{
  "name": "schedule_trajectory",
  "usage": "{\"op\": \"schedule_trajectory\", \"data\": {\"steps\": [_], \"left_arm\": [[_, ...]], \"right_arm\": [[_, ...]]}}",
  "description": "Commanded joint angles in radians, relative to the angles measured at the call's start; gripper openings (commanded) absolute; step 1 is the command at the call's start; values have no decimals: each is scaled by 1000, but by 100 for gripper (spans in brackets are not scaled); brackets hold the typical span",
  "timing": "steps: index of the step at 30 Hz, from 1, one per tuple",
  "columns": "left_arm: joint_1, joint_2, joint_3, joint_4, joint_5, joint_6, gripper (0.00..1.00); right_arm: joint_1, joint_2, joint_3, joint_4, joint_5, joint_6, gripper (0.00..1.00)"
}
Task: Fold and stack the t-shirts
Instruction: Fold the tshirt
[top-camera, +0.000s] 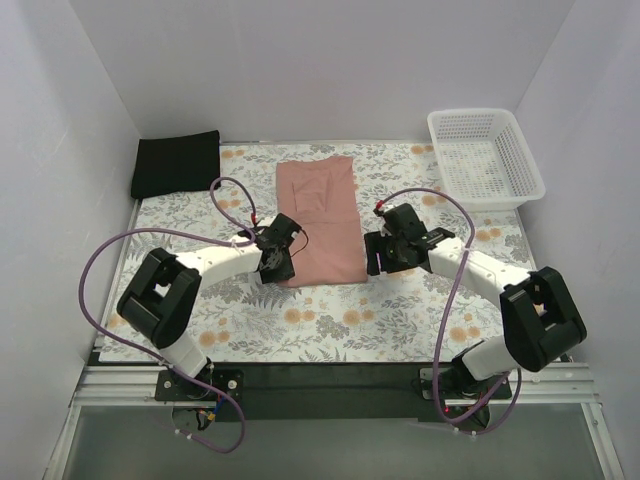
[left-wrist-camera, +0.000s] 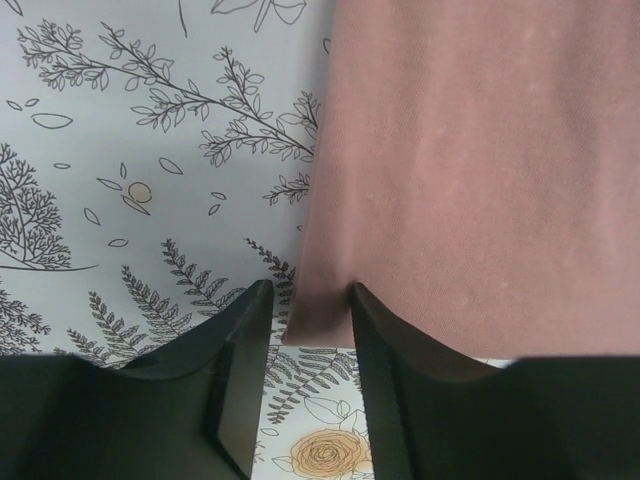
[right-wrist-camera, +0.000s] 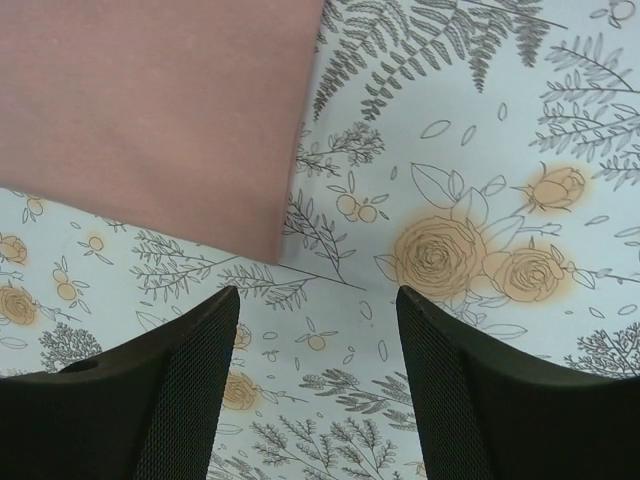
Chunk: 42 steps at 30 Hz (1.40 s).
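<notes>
Mid-worktop lies the pink tee (top-camera: 320, 215), the black tee (top-camera: 176, 163) in the far-left corner. The left gripper (top-camera: 280, 262) is narrowly parted over the near hem, the right gripper (top-camera: 378, 255) spread just off it. The right may miss and skew the fold!

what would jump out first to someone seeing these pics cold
The pink t-shirt, folded into a long strip, lies mid-table on the floral cloth, with the left claw and the right claw both open, one at each side of its near end. A folded black t-shirt sits at the far left corner, and a white basket at the far right.
</notes>
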Motion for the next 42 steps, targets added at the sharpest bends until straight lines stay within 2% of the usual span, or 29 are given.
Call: {"op": "schedule_trajectory", "data": {"steps": [1, 11, 13, 18, 23, 34, 39, 42], "left_arm": [[-30, 41, -23, -54, -3, -25, 34], [-65, 0, -86, -75, 17, -62, 4], [-66, -12, -96, -75, 22, -66, 1], [-68, -37, -115, -75, 45, -71, 0], [-68, -81, -138, -74, 75, -86, 0], [-68, -125, -161, -81, 115, -106, 0], [-68, -129, -164, -81, 124, -108, 0], [-68, -138, -167, -89, 123, -108, 0]], "right_arm": [[34, 44, 71, -15, 27, 14, 71], [103, 213, 149, -15, 44, 45, 63], [112, 240, 157, -13, 50, 51, 63], [127, 291, 152, -27, 83, 68, 61], [135, 345, 152, -131, 131, 68, 60], [199, 386, 142, -279, 71, 74, 58], [206, 425, 91, -274, 25, 78, 48], [207, 431, 80, -277, 14, 69, 31]]}}
